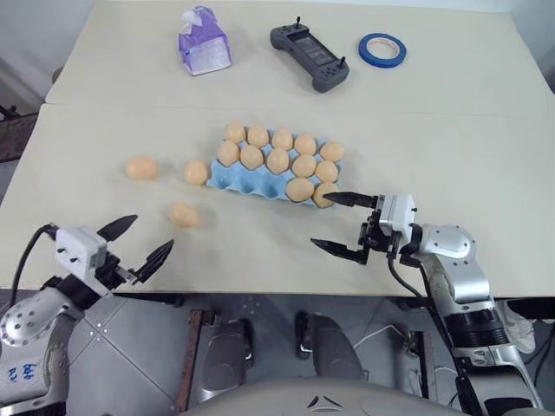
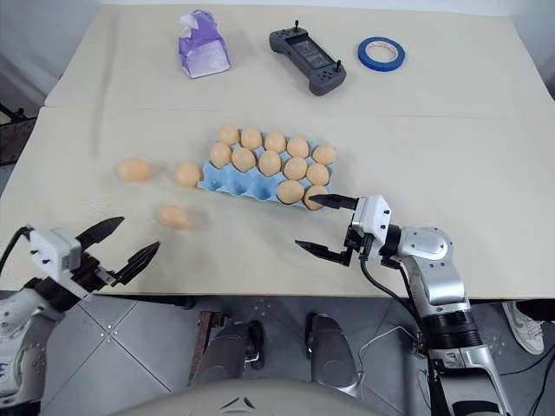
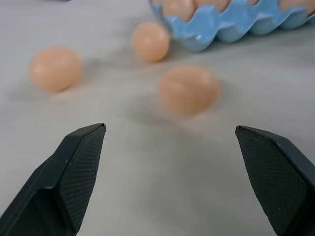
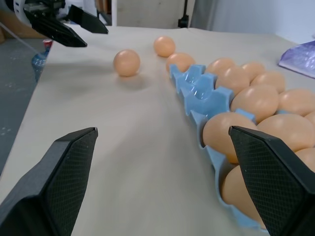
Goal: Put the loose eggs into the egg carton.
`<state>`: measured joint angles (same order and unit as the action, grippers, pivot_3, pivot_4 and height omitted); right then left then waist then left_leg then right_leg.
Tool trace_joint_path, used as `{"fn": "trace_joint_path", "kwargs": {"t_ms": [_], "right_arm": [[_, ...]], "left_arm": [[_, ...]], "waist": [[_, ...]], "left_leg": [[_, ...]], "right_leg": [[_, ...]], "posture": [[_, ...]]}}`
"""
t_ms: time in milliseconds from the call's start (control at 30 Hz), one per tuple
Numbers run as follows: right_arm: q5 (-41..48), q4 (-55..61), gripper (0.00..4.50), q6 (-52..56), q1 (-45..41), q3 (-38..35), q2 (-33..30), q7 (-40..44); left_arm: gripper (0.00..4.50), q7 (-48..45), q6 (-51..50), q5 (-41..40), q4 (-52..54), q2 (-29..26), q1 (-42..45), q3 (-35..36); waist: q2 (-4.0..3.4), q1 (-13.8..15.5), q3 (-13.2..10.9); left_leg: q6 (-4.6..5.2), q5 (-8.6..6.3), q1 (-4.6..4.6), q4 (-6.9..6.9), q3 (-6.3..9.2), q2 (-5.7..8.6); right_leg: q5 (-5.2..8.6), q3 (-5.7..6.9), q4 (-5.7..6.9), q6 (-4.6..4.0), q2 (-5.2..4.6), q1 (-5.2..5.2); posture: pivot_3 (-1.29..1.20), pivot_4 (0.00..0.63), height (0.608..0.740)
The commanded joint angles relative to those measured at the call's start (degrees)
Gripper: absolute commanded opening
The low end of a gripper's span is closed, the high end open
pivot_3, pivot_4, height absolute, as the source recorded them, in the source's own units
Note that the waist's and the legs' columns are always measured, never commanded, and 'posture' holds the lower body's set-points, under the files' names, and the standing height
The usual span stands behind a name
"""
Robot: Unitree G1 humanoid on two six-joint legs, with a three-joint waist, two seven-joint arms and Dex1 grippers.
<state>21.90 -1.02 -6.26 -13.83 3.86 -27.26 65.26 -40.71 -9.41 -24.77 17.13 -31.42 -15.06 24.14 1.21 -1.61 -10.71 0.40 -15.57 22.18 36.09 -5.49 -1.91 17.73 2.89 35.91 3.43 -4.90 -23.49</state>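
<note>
The light blue egg carton (image 1: 232,179) lies mid-table with several tan eggs in its cups; the near-left cups are bare. Three loose eggs rest on the table to its left: one far left (image 1: 141,167), one against the carton's left end (image 1: 196,172), and one nearer me (image 1: 184,215). My left gripper (image 1: 153,231) hovers open at the table's front edge, just short of the nearest loose egg (image 3: 189,90). My right gripper (image 1: 319,219) stands open and empty, pointing left beside the carton's near right corner (image 4: 197,93).
At the back of the table stand a purple tissue pack (image 1: 204,42), a grey handheld controller (image 1: 310,56) and a blue tape roll (image 1: 382,49). The table's front edge (image 1: 260,290) runs just below both grippers.
</note>
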Motion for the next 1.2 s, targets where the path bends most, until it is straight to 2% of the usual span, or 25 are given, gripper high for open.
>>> {"fn": "trace_joint_path", "kwargs": {"t_ms": [33,233,267,467,567,700,867,1033,1200], "right_arm": [[0.4,2.4,4.47,-0.3,-0.5,-0.3,-0.1,-0.4],[0.6,5.0,4.47,1.5,-0.1,-0.1,-0.4,-1.5],[0.6,5.3,4.50,1.6,0.0,-0.1,-0.4,-1.7],[0.6,6.0,4.50,2.7,-0.3,-0.7,-0.8,-2.7],[0.6,6.0,4.50,2.9,-0.3,-0.7,-1.0,-2.8],[0.4,6.3,4.50,3.1,0.3,-1.0,-1.3,-3.4],[0.2,7.7,4.50,3.7,1.8,-1.8,-2.2,-5.2],[1.4,9.9,4.50,4.0,4.3,-3.9,-3.1,-6.5],[1.6,13.8,4.50,4.8,6.6,-5.4,-3.3,-9.2]], "left_arm": [[4.50,0.3,-0.8,0.3,0.6,-0.6,2.7,-2.3],[4.50,3.6,0.8,6.1,-8.2,0.3,11.9,-7.8],[4.10,4.2,1.0,6.8,-9.3,0.5,13.2,-8.4],[2.42,2.2,1.3,7.1,-11.5,0.4,14.0,-11.0],[2.08,2.0,1.3,6.5,-11.2,0.9,14.6,-11.5],[2.01,1.7,0.2,4.1,-8.0,2.0,18.0,-12.1],[2.01,-0.7,-5.4,3.0,-4.8,4.2,28.9,-20.5],[2.01,-3.1,-4.2,5.9,-13.3,9.0,38.5,-28.1],[2.01,-3.6,-0.3,9.4,-22.9,11.9,44.7,-30.4]], "waist": [[0.00,0.0,0.0],[0.00,0.0,0.0],[0.00,0.1,0.0],[0.02,0.0,0.0],[0.02,0.1,0.0],[0.02,0.2,0.0],[0.02,1.3,0.0],[0.02,1.5,0.0],[0.03,1.4,0.0]], "left_leg": [[0.00,0.00,0.00,0.00,-0.01,0.00],[0.13,0.09,0.00,0.01,0.01,0.00],[0.14,0.09,0.00,0.01,0.00,0.00],[0.24,0.14,0.00,-0.03,-0.04,0.00],[0.24,0.14,0.00,-0.02,-0.02,0.00],[0.18,0.10,0.01,0.04,-0.02,0.02],[0.10,0.10,0.02,0.08,0.01,0.08],[0.34,0.22,0.01,0.11,-0.11,0.12],[0.32,0.22,0.01,0.21,-0.17,0.00]], "right_leg": [[0.00,0.00,0.00,0.01,0.00,0.00],[-0.01,0.06,0.04,0.02,0.03,0.00],[-0.01,0.06,0.03,0.02,0.03,0.01],[-0.04,0.05,0.01,0.07,0.02,-0.01],[-0.03,0.08,0.02,0.06,0.02,-0.01],[-0.04,0.07,0.03,0.08,-0.01,0.01],[-0.07,0.11,0.06,0.12,-0.02,0.06],[-0.11,0.06,0.04,0.19,0.06,0.07],[-0.11,0.02,0.10,0.20,0.31,0.04]], "posture": [[0.00,0.150,0.740],[0.00,0.150,0.740],[0.00,0.150,0.740],[0.00,0.150,0.740],[0.00,0.150,0.740],[0.00,0.150,0.740],[0.00,0.150,0.740],[0.00,0.150,0.740],[0.00,0.150,0.740]]}}
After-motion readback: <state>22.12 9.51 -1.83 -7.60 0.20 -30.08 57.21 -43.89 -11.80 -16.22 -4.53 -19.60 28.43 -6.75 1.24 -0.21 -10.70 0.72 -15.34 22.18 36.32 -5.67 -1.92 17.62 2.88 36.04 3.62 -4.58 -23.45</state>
